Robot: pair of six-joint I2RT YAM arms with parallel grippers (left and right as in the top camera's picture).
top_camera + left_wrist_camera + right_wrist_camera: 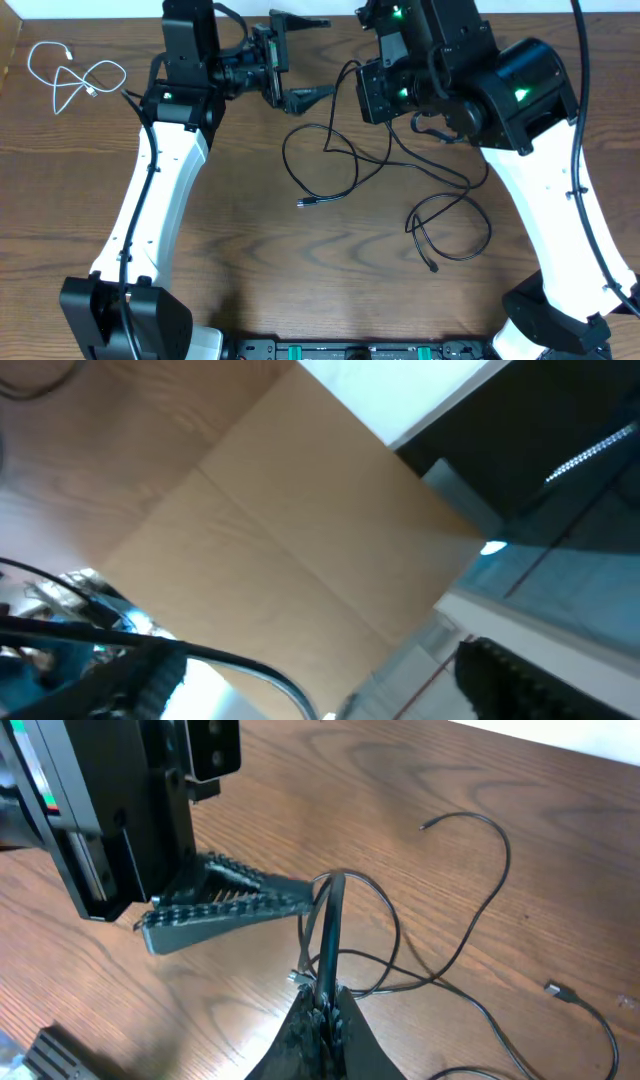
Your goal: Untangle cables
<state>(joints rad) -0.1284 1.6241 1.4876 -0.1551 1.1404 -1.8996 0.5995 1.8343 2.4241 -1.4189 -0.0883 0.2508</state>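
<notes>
Two black cables [328, 925] lie looped across each other from the table's centre out toward four o'clock. The white cable [75, 78] sits coiled alone at ten o'clock, well apart from them. The right gripper [322, 1005] has its fingers pinched together on a raised loop of black cable. The left gripper [328, 57], near twelve o'clock, has its fingers spread wide and holds nothing. The white one looks freed; separating the black pair appears to remain.

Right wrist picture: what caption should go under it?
Right tool pinches looped black cables over the wooden table, left tool's finger close by.
</notes>
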